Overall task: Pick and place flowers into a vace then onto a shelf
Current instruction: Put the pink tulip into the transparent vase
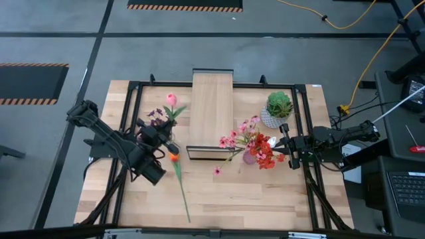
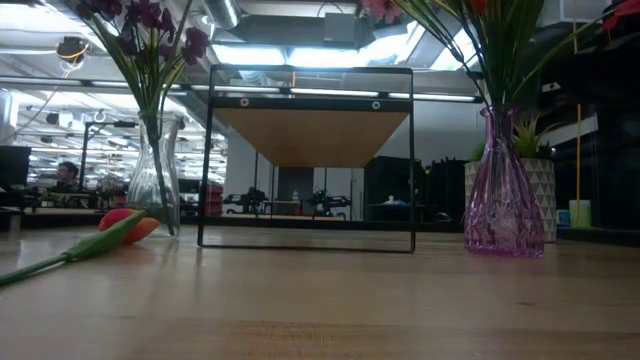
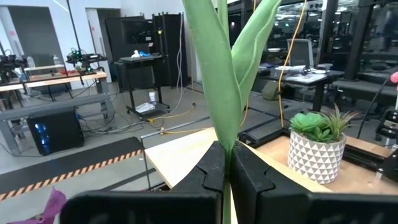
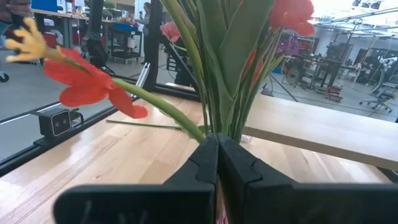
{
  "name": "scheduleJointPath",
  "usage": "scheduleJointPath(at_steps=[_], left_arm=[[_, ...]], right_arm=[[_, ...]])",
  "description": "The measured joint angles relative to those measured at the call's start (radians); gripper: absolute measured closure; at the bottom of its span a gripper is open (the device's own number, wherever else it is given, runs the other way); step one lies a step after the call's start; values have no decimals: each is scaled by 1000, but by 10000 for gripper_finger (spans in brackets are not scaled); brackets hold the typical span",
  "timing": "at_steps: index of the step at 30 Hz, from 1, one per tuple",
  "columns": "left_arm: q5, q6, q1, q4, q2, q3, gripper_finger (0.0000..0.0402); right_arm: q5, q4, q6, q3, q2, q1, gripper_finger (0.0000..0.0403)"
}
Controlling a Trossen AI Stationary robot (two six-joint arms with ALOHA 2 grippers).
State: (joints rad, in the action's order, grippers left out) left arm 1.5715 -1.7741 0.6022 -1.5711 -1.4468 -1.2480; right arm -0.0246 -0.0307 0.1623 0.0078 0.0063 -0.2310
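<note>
Pink tulip (image 1: pixel 171 99) stem sits pinched in the left gripper (image 1: pixel 164 143), above the clear vase (image 2: pixel 154 187) left of the shelf (image 1: pixel 211 109). Right gripper (image 1: pixel 286 142), right of the shelf, pinches a white tulip stem among red blooms (image 1: pixel 264 151) in the purple vase (image 2: pixel 501 205). Insertion seems underway; next, lower and release.

Even overhead light; low view backlit, foreground blurred.

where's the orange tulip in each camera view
High view: orange tulip lies on the table left of the shelf, stem running toward the near edge.
Low view: its head lies at left, by the clear vase.
Left wrist view: not in it.
Right wrist view: not clearly in it.
Shared landmark: the shelf.
</note>
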Motion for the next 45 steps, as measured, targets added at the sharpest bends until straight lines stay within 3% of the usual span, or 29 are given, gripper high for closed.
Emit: scheduleJointPath(at_steps=[22, 35, 45], left_arm=[[0, -21, -30, 1, 28, 0, 398], [-1, 44, -58, 4, 27, 0, 398], [0, -56, -79, 110, 23, 166, 398]], right_arm=[[-8, -2, 3, 0, 0, 0, 393], [-9, -2, 3, 0, 0, 0, 393], [-9, -1, 1, 0, 0, 0, 393]])
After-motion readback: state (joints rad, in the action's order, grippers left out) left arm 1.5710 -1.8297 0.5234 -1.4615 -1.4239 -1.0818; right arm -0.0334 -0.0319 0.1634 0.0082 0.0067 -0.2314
